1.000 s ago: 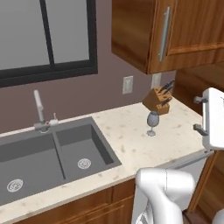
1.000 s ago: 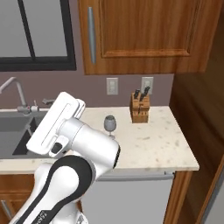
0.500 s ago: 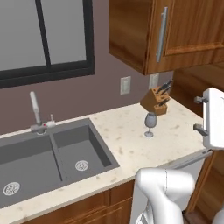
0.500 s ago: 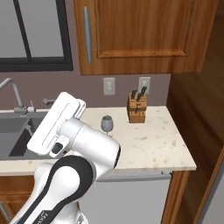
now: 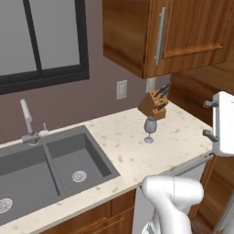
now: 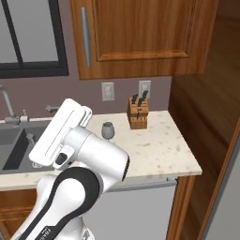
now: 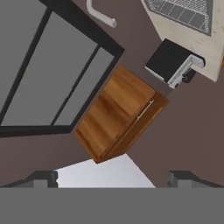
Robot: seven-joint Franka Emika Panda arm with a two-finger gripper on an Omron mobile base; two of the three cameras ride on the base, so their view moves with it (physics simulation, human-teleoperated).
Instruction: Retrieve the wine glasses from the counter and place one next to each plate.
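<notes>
One small blue-grey wine glass (image 5: 150, 129) (image 6: 108, 131) stands upright on the beige speckled counter (image 5: 122, 151) (image 6: 154, 150), between the sink and a knife block. Only this one glass is in view; the plates are out of view. My gripper (image 7: 113, 178) is open, its dark fingertips (image 7: 43, 178) wide apart with nothing between them. It is held high and points up at the window and wall cabinet, well away from the glass. The folded white arm (image 6: 63, 133) covers the glass's stem and foot in the right base view.
A dark grey double sink (image 5: 55, 167) with a silver tap (image 5: 26, 119) lies left of the glass. A wooden knife block (image 5: 154, 104) (image 6: 137, 114) stands against the wall behind it. Brown wall cabinets (image 5: 160, 36) hang above, and a tall wood panel (image 6: 206, 117) closes the counter's right end.
The whole picture has slid a little to the left in both base views, so the base has moved. The arm keeps its pose and the glass stands where it was.
</notes>
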